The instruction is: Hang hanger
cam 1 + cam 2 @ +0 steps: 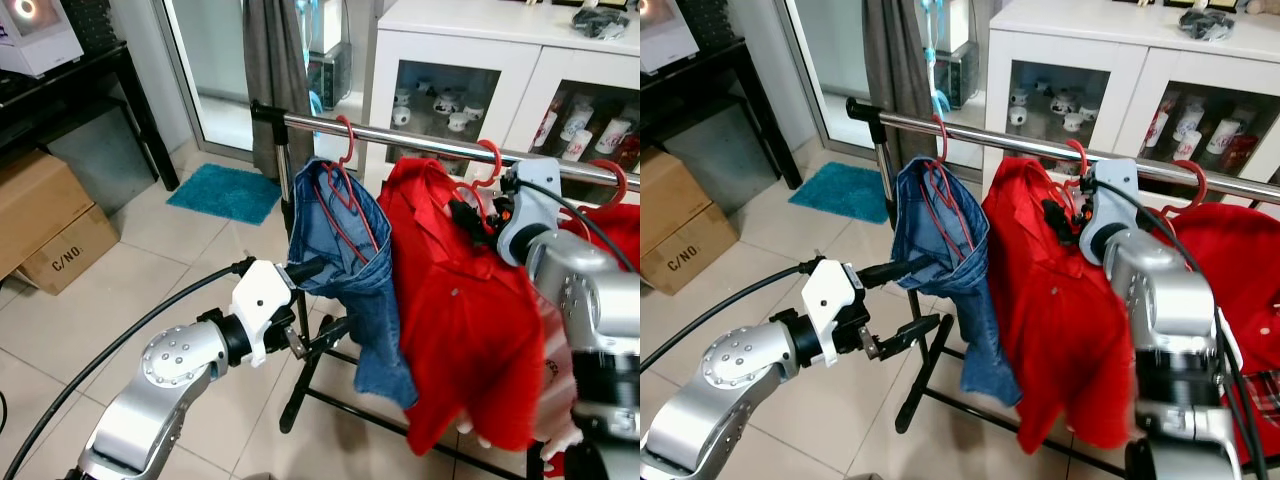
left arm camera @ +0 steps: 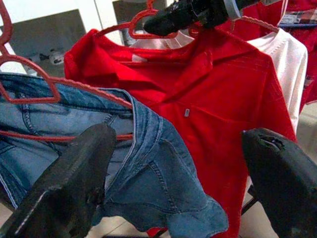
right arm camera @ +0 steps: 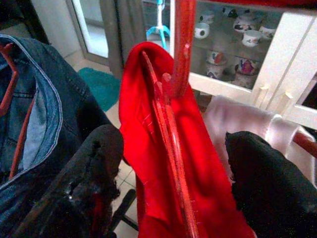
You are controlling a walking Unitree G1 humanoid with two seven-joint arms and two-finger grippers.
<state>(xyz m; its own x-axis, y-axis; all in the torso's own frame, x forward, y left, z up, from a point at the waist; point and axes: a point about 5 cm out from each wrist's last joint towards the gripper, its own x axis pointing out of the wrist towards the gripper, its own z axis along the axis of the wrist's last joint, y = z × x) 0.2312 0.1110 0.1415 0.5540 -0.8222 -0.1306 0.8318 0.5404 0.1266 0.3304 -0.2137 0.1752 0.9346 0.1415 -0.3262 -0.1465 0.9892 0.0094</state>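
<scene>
head pair downward – wrists close on red shirt (image 2: 218,99)

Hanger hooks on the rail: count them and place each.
3 red hooks on the rail: one above the denim garment, one above the red shirt by the right gripper, one at the far right. More may be hidden out of frame.

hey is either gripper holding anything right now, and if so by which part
Nothing is held. The left gripper is open beside the denim garment. The right gripper is open around the red shirt's red hanger, up by the rail.
</scene>
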